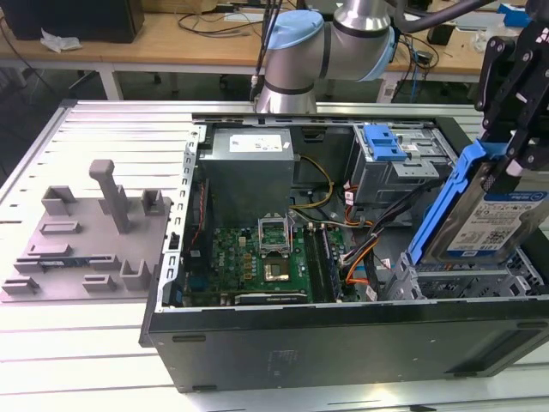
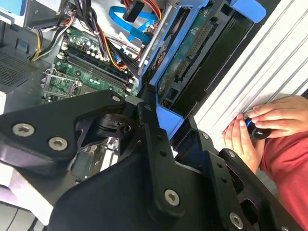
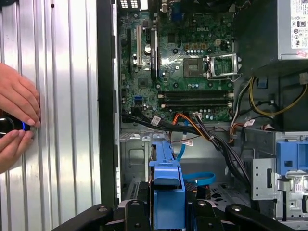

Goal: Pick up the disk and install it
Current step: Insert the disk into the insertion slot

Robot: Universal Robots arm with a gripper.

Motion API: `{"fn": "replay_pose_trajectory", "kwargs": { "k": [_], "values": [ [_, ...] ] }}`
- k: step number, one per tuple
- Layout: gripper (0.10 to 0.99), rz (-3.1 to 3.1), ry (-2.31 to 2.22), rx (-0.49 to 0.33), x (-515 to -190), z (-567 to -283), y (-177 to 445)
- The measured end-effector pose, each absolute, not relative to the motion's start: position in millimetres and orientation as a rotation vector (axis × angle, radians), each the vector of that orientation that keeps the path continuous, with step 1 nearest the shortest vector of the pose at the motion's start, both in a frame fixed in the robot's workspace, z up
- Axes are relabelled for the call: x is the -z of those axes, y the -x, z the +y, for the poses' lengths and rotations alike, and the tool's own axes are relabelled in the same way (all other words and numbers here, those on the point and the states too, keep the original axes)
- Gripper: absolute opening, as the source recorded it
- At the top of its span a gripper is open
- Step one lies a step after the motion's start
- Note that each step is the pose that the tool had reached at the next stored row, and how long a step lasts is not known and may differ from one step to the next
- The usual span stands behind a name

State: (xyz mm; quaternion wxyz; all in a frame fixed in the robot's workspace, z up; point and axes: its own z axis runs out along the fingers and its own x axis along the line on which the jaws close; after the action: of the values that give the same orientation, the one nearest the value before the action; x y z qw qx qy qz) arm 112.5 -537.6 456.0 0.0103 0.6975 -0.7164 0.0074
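Standing by the ribbed metal table [image 1: 94, 137] and reading across the exterior view from its left, I count one grey fixture [image 1: 86, 232] with several upright posts, lying flat and well apart from the work. Next comes one open computer case [image 1: 343, 343] on its side. Inside it sit one big grey box [image 1: 249, 176] with a white sticker, one green motherboard [image 1: 249, 257] below that, and a tangle of orange, black and yellow cables [image 1: 369, 249] running between the board and the far end. One ridged blue latch [image 1: 383, 142] sits on the upper cage, with the single arm [image 1: 343, 30] rising behind the case. At the exterior view's right hangs the one disk [image 1: 489, 225], tilted steeply, label outward, above the metal drive bay [image 1: 506, 275], its lower corner close beside those cables. The gripper [image 1: 512, 154] is opening at the disk's upper end. In the first wrist view its black fingers [image 3: 130, 211] are either side of the blue frame. I cannot tell whether the disk touches the bay. A person's two hands [image 3: 19, 98] rest on the table just outside the case wall, cupped around one small black knob [image 3: 9, 125].
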Motion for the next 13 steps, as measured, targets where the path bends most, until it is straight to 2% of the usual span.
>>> {"fn": "replay_pose_trajectory", "kwargs": {
  "k": [13],
  "values": [
    [0.365,-2.243,-2.17,-0.023,-445.3,-538.4,-112.5]
  ]
}}
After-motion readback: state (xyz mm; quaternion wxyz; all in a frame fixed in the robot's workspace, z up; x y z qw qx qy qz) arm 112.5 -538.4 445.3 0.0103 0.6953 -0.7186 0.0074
